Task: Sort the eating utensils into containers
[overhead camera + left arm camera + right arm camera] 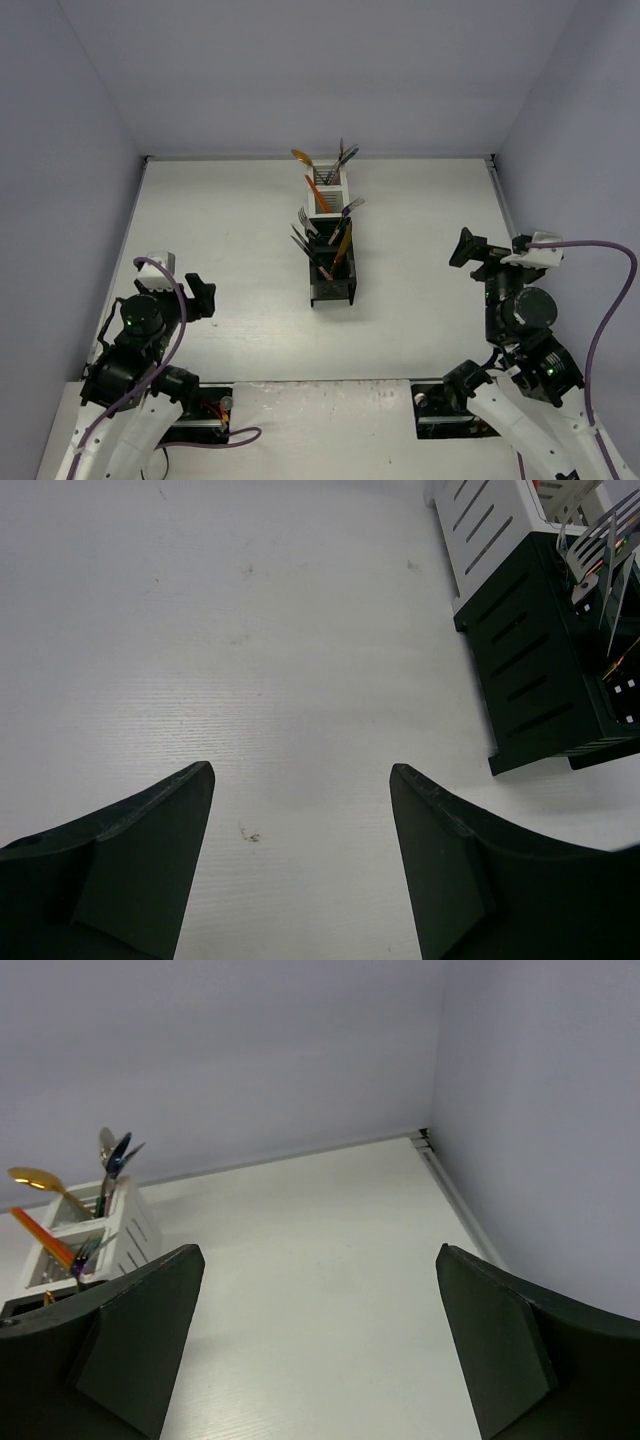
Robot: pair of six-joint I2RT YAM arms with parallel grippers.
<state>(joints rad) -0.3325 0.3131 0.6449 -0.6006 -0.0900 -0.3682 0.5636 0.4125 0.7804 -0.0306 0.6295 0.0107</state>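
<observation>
Black and white containers point(332, 292) stood mid-surface between my left pincer point(201, 296) and right pincer point(466, 249), row running fore-aft, utensils point(343, 243) standing inside; both pincers gaped empty, and I judged neither arm clearly nearer.

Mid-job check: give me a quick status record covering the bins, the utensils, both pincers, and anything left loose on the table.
bins: row of four joined, mid-table; two white at the far end, two black nearer the arms
utensils: standing in the bins, ends sticking up; gold spoon and orange piece in the white ones
left pincer: open, empty, over bare table, left of the bins
right pincer: open, empty, right of the bins, apart from them
loose utensils: none seen on the table
</observation>
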